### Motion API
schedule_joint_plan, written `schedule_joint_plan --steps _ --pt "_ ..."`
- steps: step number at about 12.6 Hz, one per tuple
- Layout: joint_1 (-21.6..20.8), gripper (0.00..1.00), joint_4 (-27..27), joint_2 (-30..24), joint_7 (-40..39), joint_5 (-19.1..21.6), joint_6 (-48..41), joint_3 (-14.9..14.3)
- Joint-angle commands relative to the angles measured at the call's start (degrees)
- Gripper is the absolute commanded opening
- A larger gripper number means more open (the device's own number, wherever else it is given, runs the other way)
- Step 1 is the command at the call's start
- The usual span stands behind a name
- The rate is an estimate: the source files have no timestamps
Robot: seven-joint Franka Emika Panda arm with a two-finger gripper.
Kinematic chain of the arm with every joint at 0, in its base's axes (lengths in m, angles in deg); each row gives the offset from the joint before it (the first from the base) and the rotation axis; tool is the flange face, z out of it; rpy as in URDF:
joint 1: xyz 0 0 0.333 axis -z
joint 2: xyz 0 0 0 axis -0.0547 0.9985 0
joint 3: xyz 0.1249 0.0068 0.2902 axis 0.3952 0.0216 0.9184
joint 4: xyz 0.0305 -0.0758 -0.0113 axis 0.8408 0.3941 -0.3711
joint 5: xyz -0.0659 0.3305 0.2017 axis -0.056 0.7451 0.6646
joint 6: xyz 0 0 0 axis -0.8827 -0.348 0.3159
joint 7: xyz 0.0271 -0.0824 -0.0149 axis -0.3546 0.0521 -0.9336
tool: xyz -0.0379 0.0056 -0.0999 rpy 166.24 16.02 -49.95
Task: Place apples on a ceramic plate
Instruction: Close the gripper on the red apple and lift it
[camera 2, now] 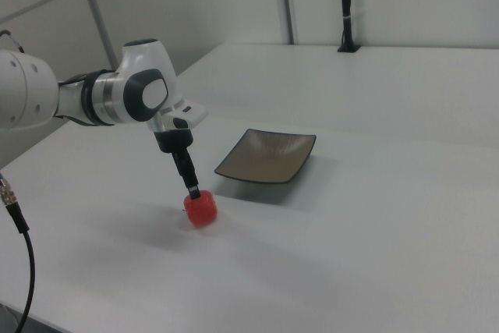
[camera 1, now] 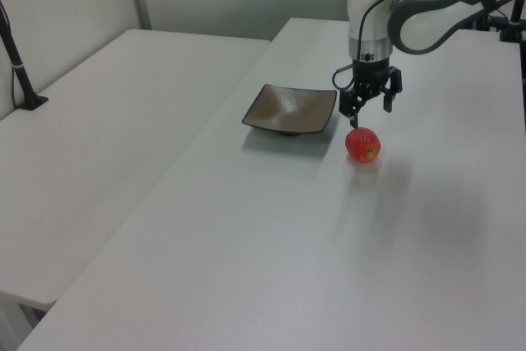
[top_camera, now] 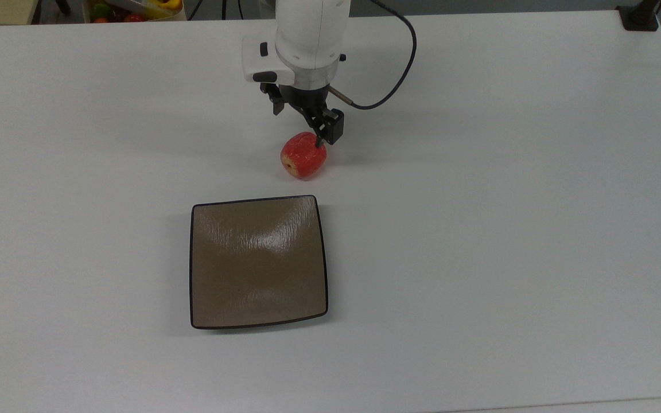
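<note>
A: Starting with the biggest?

B: White table [top_camera: 479, 229], carrying everything. Next down, square brown ceramic plate [top_camera: 259, 261], lying flat with nothing on it.

A: And then?

B: Gripper [top_camera: 299, 125], pointing down, fingers spread apart and pinching nothing. Hanging just over the apple [top_camera: 303, 156], a shade toward twelve o'clock of it in the top view, with one fingertip overlapping the fruit's upper right edge. Cannot tell whether touching.

A: Whereabouts of the apple, exactly?

B: On the bare table, near the plate but apart from it. About one o'clock from the plate's centre in the top view, about four o'clock from the plate in the left view. On its side, yellowish end turned toward eight o'clock in the top view.

A: Step in hand, then?

B: Probably closing in for the grasp; nothing placed yet.

A: How to do it well?

B: Shift a touch toward six o'clock in the top view to straddle the fruit evenly. Lower until the pads flank the widest part, not the crown. Close gently and squarely, since round and likely to roll if nudged by one finger first. Lift well clear of the dark rim before carrying toward seven o'clock. Set down near the plate's middle, then open only once resting
</note>
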Motion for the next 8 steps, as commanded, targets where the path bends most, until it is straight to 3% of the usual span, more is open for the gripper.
schedule_joint_plan --steps 1,4,7,8 --pt "-0.36 1.00 0.66 2.36 3.06 -2.19 4.02 0.68" --pt "-0.27 1.00 0.74 4.39 6.83 -5.79 6.05 1.91" --pt "-0.27 1.00 0.74 4.75 7.28 -5.97 6.06 2.00" --pt "-0.27 0.86 0.74 4.84 7.28 -6.06 6.14 2.00"
